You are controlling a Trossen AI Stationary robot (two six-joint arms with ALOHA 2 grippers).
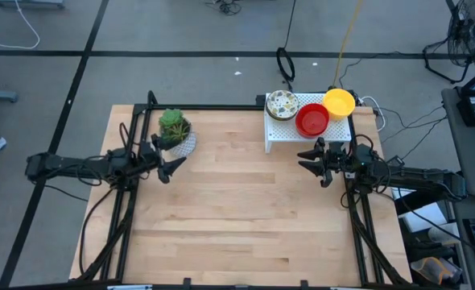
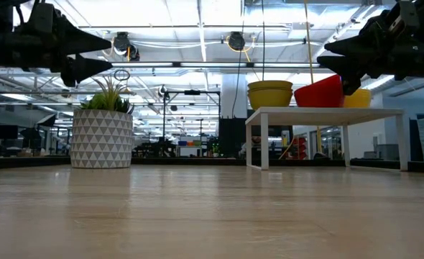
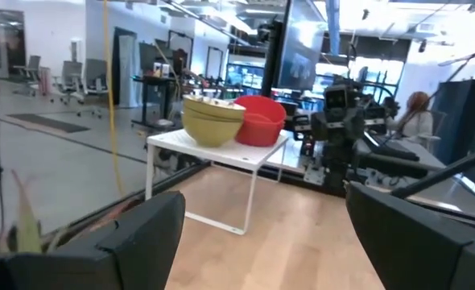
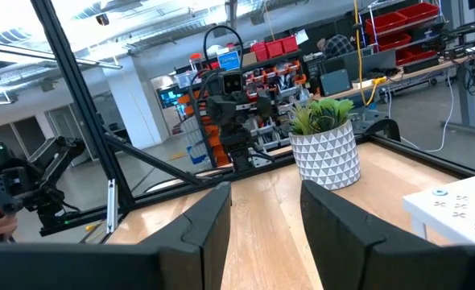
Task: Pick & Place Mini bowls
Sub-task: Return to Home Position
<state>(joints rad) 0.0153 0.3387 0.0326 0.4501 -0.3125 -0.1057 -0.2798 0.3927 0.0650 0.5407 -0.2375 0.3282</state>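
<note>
1. State: the right end effector (image 1: 303,159) hangs above the counter (image 1: 237,217) with its fingers apart and nothing between them. The left end effector (image 1: 171,159) is likewise open and empty, across the counter.
2. Task items: all bowls in view stand on the shelf (image 1: 290,132), just beside the right end effector. The red stack (image 1: 311,120) is nearest it, the speckled stack (image 1: 282,105) and the yellow stack (image 1: 339,102) beyond. No bowl lies on the counter.
3. Judgement: placing looks finished. What remains is bringing the arms to rest.
4. Risk, right arm: the end effector sits close to the shelf's near edge. A low or sideways swing could strike the edge or a leg, jarring the light shelf and shifting all three stacks.
5. Risk, red stack: in the low view its rim looks tilted, so it may not be fully nested. A knock could slide the top bowl off.
6. Risk, yellow stack: it stands at the shelf corner farthest from the end effector, with little margin against a shove.
7. Risk, left arm: the plant pot (image 1: 174,129) is just beside the left end effector and could be nudged or tipped by a careless turn.
8. Writing: no brand or label can be read on bowls, shelf or pot. A blue sign (image 4: 228,60) in the room behind is illegible.
</note>
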